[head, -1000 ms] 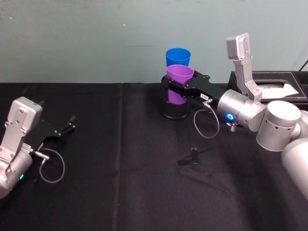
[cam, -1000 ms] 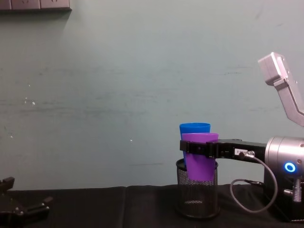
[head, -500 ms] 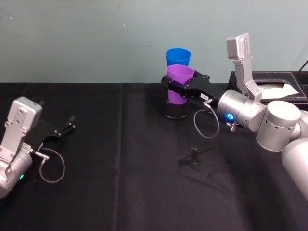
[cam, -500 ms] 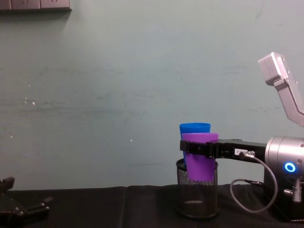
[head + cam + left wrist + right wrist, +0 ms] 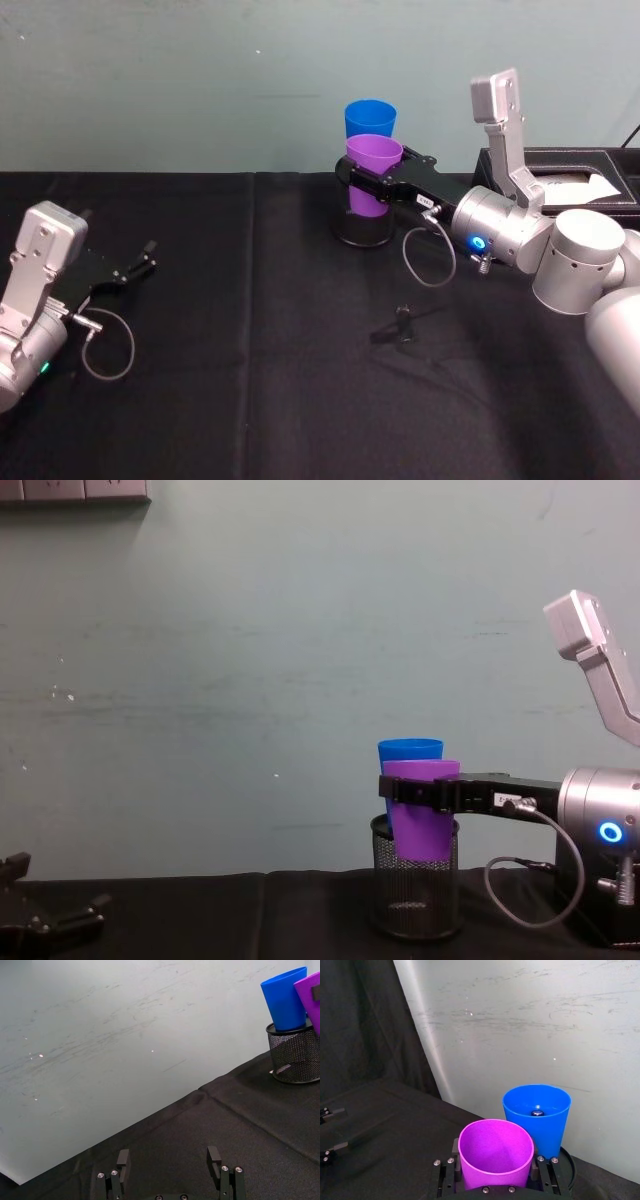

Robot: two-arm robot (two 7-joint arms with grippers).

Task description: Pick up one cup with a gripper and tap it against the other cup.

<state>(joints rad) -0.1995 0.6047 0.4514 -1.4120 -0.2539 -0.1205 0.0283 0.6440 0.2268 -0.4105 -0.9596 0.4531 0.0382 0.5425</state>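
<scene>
My right gripper (image 5: 366,181) is shut on the purple cup (image 5: 373,158), gripping it just below the rim. The cup hangs upright with its lower part in front of a black mesh pen holder (image 5: 362,232). In the chest view the gripper (image 5: 416,792) reaches in from the right to the purple cup (image 5: 420,825). The taller blue cup (image 5: 370,117) stands on top of the holder directly behind, close against the purple one. The right wrist view has the purple cup (image 5: 495,1152) between my fingers (image 5: 543,1175), with the blue cup (image 5: 537,1112) just beyond. My left gripper (image 5: 143,258) rests open on the table at far left.
A black box (image 5: 565,172) with white paper stands at the back right, behind my right arm. A small black object (image 5: 403,326) lies on the black cloth in front of the holder. A pale green wall closes off the back edge.
</scene>
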